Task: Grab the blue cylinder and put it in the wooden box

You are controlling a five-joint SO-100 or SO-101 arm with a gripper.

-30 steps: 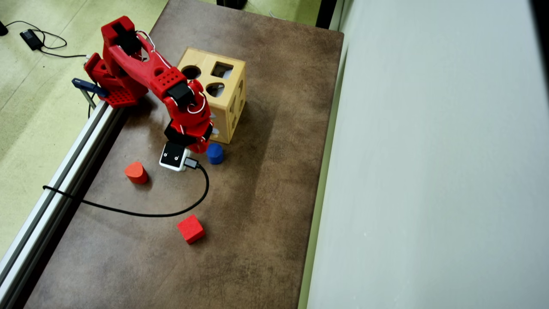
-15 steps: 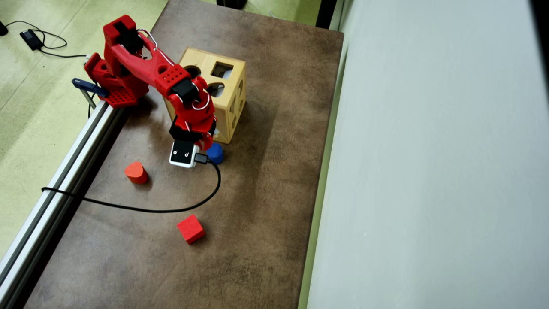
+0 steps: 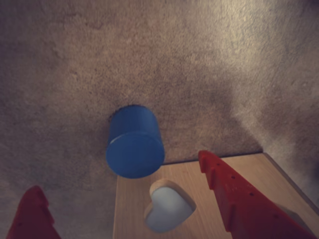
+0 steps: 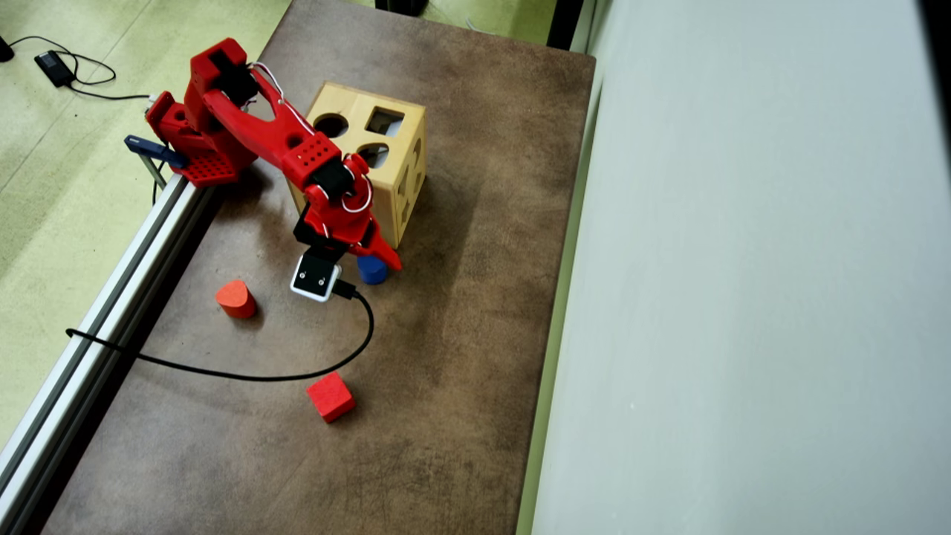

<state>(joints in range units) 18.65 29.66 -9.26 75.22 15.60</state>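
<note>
cylinder: your target, the small solid blue cylinder [image 3: 134,147], stands upright on its flat end on the brown table [image 4: 461,357], centre-left of the wrist view, just beside the lower corner of the box; whether it touches the box you cannot tell.
box: the large light-wood cube with shaped cut-outs [image 4: 386,148] sits at upper centre of the overhead view; its round, square and other holes face up, so the drop has to come from above. in the wrist view a heart-shaped hole [image 3: 168,208] in its side shows at bottom centre.
jaws: your red two-finger gripper [image 3: 122,199] is spread wide with nothing in it; one finger tip shows at lower left of the wrist view, the other slants in from lower right, across the face of the box.
why so: the spread looks set to straddle the cylinder, which lies beyond the tips, not yet between them.
in the way: the box wall is the likely obstacle; one finger has little room on that side, so expect a tight closing.
around: a red rounded block [image 4: 236,299] at left and a red cube [image 4: 330,397] at lower centre of the overhead view stand well apart from the cylinder; the black camera cable [image 4: 245,371] loops across the table between them.
</note>
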